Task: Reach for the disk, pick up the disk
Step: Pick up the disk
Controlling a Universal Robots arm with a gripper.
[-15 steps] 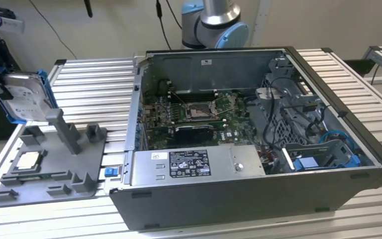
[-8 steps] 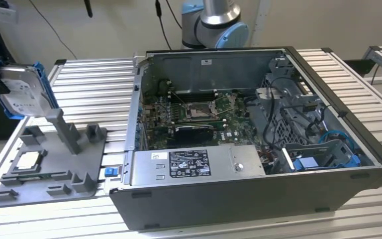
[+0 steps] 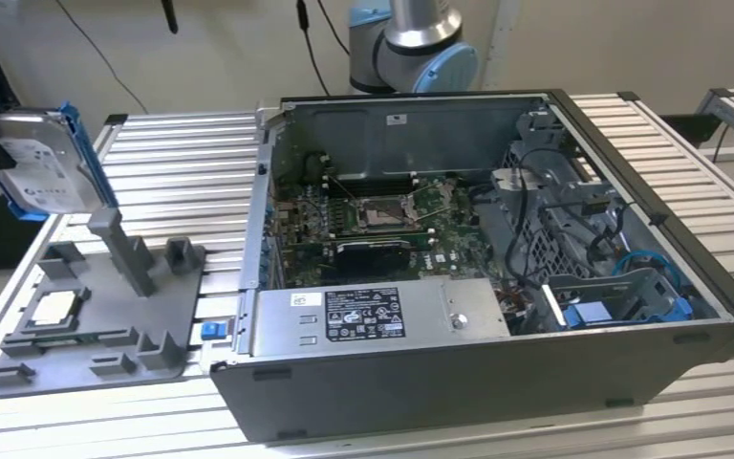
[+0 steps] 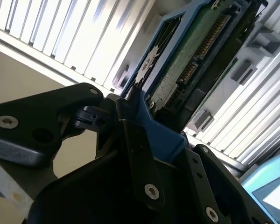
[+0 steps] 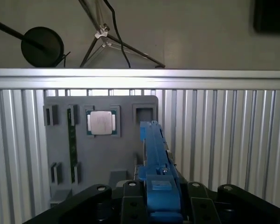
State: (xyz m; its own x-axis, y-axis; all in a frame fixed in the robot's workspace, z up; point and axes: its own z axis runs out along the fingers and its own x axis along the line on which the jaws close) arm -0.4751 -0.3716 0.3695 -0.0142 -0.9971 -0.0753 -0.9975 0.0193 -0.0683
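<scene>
1 pincer (image 5: 162, 189) clamped on disk (image 3: 43, 158), upright, above grey tray (image 3: 99, 311)

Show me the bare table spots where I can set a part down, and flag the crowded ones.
Free: the slatted table past the grey tray, between the held disk and the open case; also the slats on the exterior view's right of the case. Crowded: the tray's posts and chip, and the case's inside.

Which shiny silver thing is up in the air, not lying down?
The disk with the blue frame, held in the gripper. The small square chip lies flat in the grey tray.
</scene>
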